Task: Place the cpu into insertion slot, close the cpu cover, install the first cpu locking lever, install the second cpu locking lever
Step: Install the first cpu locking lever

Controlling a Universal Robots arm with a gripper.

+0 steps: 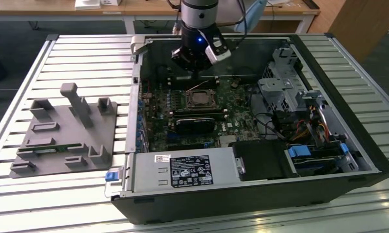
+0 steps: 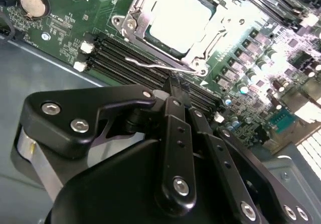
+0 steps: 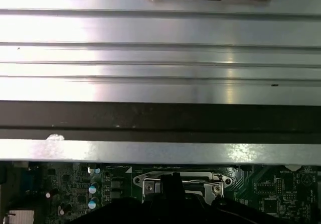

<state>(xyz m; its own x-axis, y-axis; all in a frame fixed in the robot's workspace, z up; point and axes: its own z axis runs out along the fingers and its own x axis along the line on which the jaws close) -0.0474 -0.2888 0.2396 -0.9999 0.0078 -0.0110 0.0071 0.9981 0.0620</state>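
One cpu (image 2: pixel 180 20) sits in the insertion slot (image 1: pixel 200 99), centre of the exterior view; cpu cover (image 2: pixel 161 47) lies flat around it. Thin locking lever (image 2: pixel 150 63) juts beside the cover. Hand (image 2: pixel 175 85) fingers drawn together, tip just beside lever; it does not grip it. Open case (image 1: pixel 246 199) on slatted counter (image 1: pixel 84 53)

Seated in the slot (image 1: pixel 200 99), amid green board inside the open case: cpu (image 2: pixel 178 20), flat and square, pale top glaring bright in the second wrist view. Lying down over it, cover (image 2: pixel 135 30), a thin silvery frame with screws at the corners, cpu top showing through the square window. Along the frame's edge next to the long black memory slots, lever (image 2: pixel 150 63), a thin bare wire with a hooked end, sticking up at a slant beside the frame; not latched.
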